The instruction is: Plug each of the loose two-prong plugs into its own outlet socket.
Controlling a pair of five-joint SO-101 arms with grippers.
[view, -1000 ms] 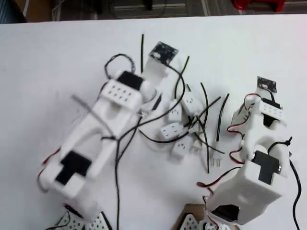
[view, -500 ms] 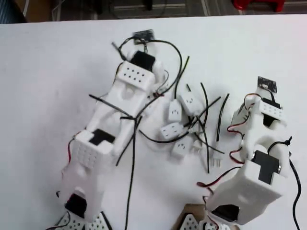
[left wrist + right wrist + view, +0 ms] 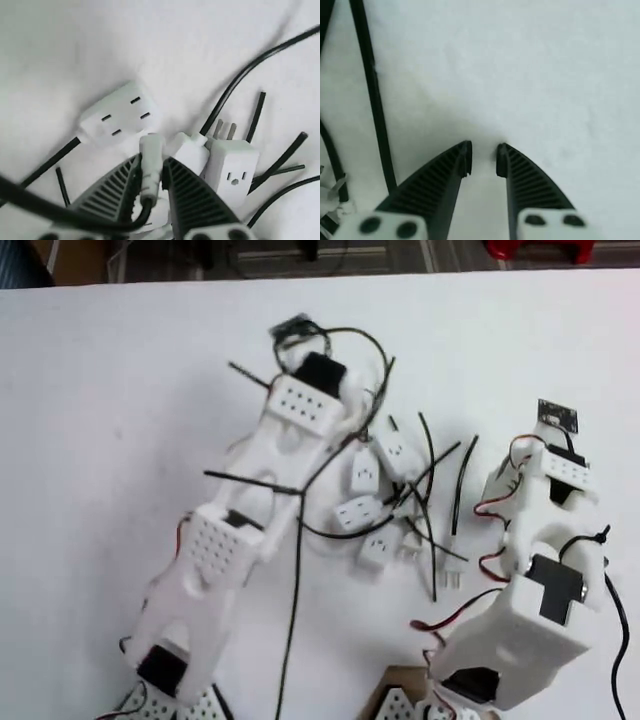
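**High view.** The desk (image 3: pixel 120 390) is a plain matte white sheet. The left arm (image 3: pixel 240 530), made of blocky white plastic with perforated panels, lies on a diagonal from 7 o'clock up to just above the centre. Its tip is at the 11 o'clock edge of a heap (image 3: pixel 375 500) of small white outlet cubes and plugs tangled with thin, glossy black cords. A small white plug (image 3: pixel 452 576) on a thin cord lies at the heap's 4 o'clock side. The right arm (image 3: pixel 530 610) sits folded at 4 o'clock, well apart from the heap.

**Left wrist view.** The left fingers (image 3: pixel 125 182) are black with ribbed inner faces, and they are clamped on a held plug (image 3: pixel 151 162). It is a smooth, rounded white stub with a black cord looping out of its rear end. Its long axis runs along the fingers, and its nose points at a flat outlet block (image 3: pixel 117 116) just beyond it. That block is a rectangular white slab with four slots facing up. Beside the fingers stands a cube adapter (image 3: pixel 231 167) with metal prongs sticking out of its far side. A second white plug (image 3: pixel 189 150) lies against it.

**Right wrist view.** The right fingers (image 3: pixel 445 175), also ribbed and black, are a narrow gap apart and hold nothing. Bare desk shows between their tips. A black cord (image 3: pixel 372 100) runs alongside them.
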